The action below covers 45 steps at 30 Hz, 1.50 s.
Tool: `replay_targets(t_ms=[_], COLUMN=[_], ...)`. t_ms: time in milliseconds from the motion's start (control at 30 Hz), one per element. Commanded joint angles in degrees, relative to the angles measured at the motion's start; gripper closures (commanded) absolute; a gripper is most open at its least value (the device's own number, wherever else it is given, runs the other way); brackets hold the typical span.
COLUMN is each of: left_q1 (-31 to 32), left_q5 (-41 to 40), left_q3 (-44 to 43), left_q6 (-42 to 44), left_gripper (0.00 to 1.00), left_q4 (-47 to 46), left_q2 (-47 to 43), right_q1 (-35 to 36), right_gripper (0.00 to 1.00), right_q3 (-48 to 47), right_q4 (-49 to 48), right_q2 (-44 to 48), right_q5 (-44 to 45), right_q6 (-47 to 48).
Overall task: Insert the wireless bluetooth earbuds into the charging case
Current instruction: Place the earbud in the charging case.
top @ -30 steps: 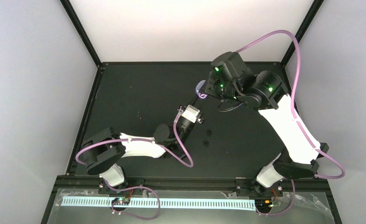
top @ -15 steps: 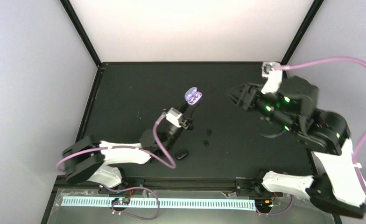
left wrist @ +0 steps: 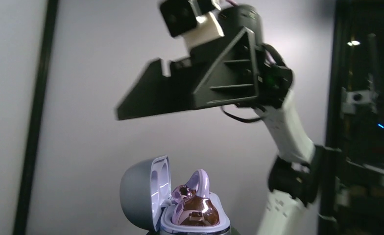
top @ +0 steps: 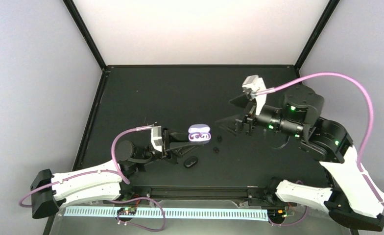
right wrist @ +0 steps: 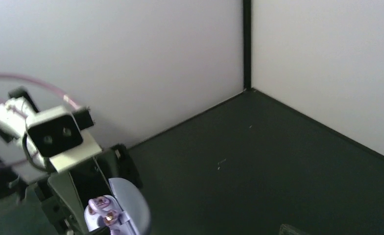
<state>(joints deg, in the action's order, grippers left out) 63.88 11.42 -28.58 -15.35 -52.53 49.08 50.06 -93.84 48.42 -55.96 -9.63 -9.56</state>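
The left gripper [top: 189,139] is pinched tight on the lilac charging case [top: 199,133], holding it with its lid open over the near middle of the table [top: 146,93]. The pinkish-purple earbuds [left wrist: 196,208] sit in the case's wells (one lilac curl rises above the rim, so I cannot tell whether it is fully seated). The right gripper [top: 233,111] faces the case from the right-edge side, its jaws spread wide and holding nothing, with a gap between it and the case. Two black earbuds [top: 219,138] lie on the surface in that gap, near the case. A black oval case [top: 191,161] lies close to the near edge, just beside the left gripper. From the held case a broad stretch of surface runs to the far edge and the far left corner.
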Motion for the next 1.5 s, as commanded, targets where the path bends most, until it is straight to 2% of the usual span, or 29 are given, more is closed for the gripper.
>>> replay_targets(t_ms=[0,133,467,500,567,700,767,967,1067,1267,1467], left_q1=[0.01,0.02,0.02,0.02,0.02,0.01,0.02,0.02,-0.02,0.00,0.02], left_q5=[9.79,10.44,10.45,10.13,9.69,10.96,12.86,14.84,14.86,15.03,14.94], left_q3=[1.48,2.65,3.94,4.09,4.37,4.85,4.77,4.41,4.20,3.04,2.74], left_q6=[-2.41,-0.28,1.23,1.45,1.55,0.90,0.34,-0.79,-0.77,0.00,0.67], left_gripper=[0.99,0.98,0.98,0.98,0.98,0.98,0.98,0.99,0.99,0.98,0.98], left_q4=[8.48,11.51,11.58,11.67,11.77,10.99,10.81,12.07,12.24,13.66,14.66], left_q2=[-3.78,-5.27,-5.39,-5.40,-5.48,-5.20,-4.94,-4.69,-4.57,-3.79,-3.80], right_q1=[0.76,3.42,7.21,7.14,7.23,7.16,7.20,9.25,12.05,18.98,23.77], right_gripper=[0.08,0.00,0.00,0.02,0.12,0.56,0.66,0.75,0.81,0.77,0.80], right_q3=[1.60,1.03,2.88,3.35,3.33,0.71,0.53,3.01,4.06,5.11,6.58], right_q4=[0.10,1.65,1.09,0.07,-0.96,3.31,6.52,9.60,9.51,8.00,7.03], right_q2=[-0.19,-2.03,-2.56,-1.58,-0.16,-1.33,-1.65,-1.18,-1.49,-2.21,-4.54], right_q5=[-10.63,-12.17,-4.44,-4.26,-6.67,-11.06,-13.43,-18.24,-14.98,-8.16,-1.71], right_q6=[6.20,7.68,6.71,6.11,5.58,6.64,8.89,12.28,12.71,14.09,15.89])
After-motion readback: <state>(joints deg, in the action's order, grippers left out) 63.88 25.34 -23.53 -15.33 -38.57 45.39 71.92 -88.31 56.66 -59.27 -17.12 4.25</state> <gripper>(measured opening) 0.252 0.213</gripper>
